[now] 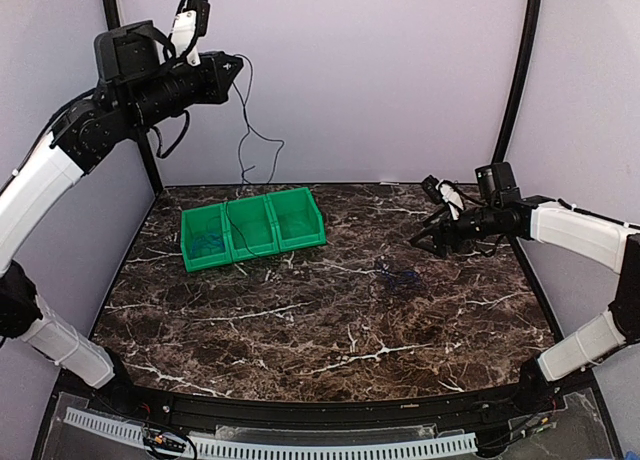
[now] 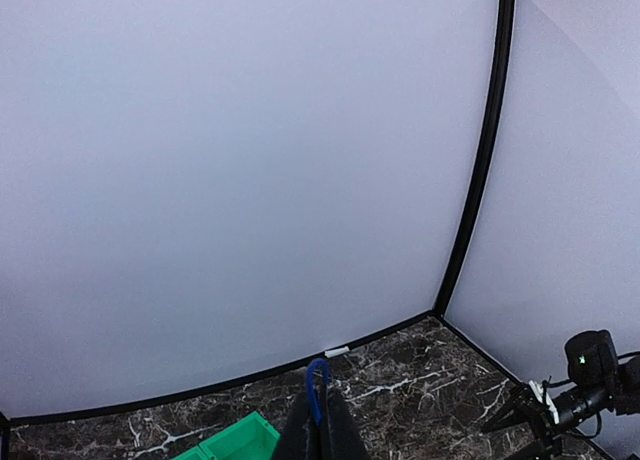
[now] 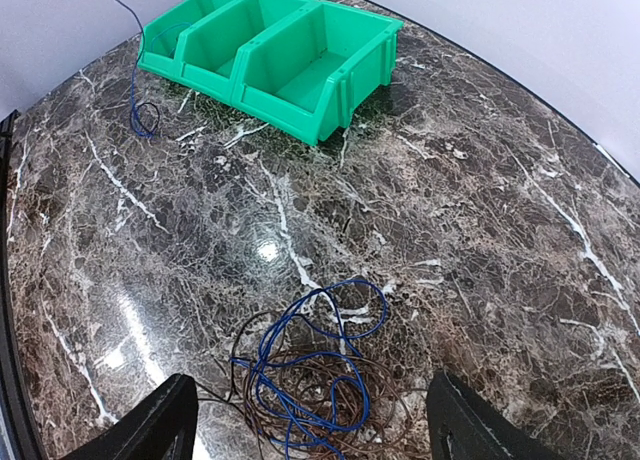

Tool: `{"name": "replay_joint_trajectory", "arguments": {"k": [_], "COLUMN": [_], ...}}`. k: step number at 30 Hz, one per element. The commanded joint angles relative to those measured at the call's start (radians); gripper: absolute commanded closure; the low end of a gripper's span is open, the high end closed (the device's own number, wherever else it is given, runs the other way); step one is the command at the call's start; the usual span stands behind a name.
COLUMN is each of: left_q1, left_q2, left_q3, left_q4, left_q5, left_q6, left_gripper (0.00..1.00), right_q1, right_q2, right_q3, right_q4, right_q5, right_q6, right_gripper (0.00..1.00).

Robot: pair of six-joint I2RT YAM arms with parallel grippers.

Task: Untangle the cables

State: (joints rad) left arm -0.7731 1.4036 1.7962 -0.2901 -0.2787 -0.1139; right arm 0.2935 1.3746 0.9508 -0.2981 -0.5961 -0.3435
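**High at the left we pinch blue cord; low at the right we stand spread over the knot**

Up by the left rear corner, our left gripper [image 1: 232,68] is pressed together on a thin blue cable [image 2: 313,390]. In the left wrist view a small loop of it pokes out above the closed fingers [image 2: 300,435]. From that pinch the strand hangs slack in front of the pale back wall [image 1: 380,80], kinking a little on the way. It comes down at the green bin [image 1: 300,242], which has three compartments and sits at the back left of the marble table [image 1: 300,350]. In the right wrist view the blue strand drops past the bin's far end and finishes in a small curl on the marble just beside it. We cannot tell whether any of it lies inside a compartment.

Over on the right, our right gripper [image 1: 428,240] is spread wide and holds nothing. It hovers low over the table, and in its own camera the two dark fingers [image 3: 150,430] frame the tangle [image 3: 310,380]. That tangle is a loose bunch of small loops, more blue cord wound together with a dark cable [image 3: 345,425] of brownish black. One larger blue loop sticks out toward the bin. The bunch lies flat on the marble right of centre, well apart from the bin and near the right gripper without touching it.
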Motion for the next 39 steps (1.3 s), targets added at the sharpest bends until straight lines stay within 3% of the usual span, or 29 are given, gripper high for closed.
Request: {"name": "replay_joint_trajectory", "arguments": {"k": [1, 14, 19, 24, 31, 39], "left_q1": [0.004, 0.033, 0.060, 0.128, 0.182, 0.216], "left_q2": [0.056, 0.209, 0.236, 0.250, 0.235, 0.306], "left_q3": [0.107, 0.395, 0.438, 0.402, 0.144, 0.109], "left_q4": [0.062, 0.178, 0.190, 0.151, 0.189, 0.191], "left_q5": [-0.071, -0.103, -0.116, -0.085, -0.038, -0.023], "left_q6": [0.103, 0.304, 0.357, 0.322, 0.265, 0.264], "left_gripper": [1.00, 1.00, 1.00, 1.00, 1.00, 1.00], "right_q1": [-0.004, -0.004, -0.004, -0.004, -0.005, -0.004], "right_q2": [-0.005, -0.006, -0.003, 0.004, 0.009, 0.020], "right_q3": [-0.008, -0.010, -0.008, -0.009, -0.011, -0.010], "right_q4": [0.026, 0.022, 0.016, 0.015, 0.011, 0.007], "right_q5": [-0.018, -0.014, 0.001, 0.001, 0.002, 0.000], "right_q6": [-0.011, -0.015, -0.022, -0.027, -0.036, -0.045], "right_gripper": [0.19, 0.19, 0.19, 0.19, 0.19, 0.19]}}
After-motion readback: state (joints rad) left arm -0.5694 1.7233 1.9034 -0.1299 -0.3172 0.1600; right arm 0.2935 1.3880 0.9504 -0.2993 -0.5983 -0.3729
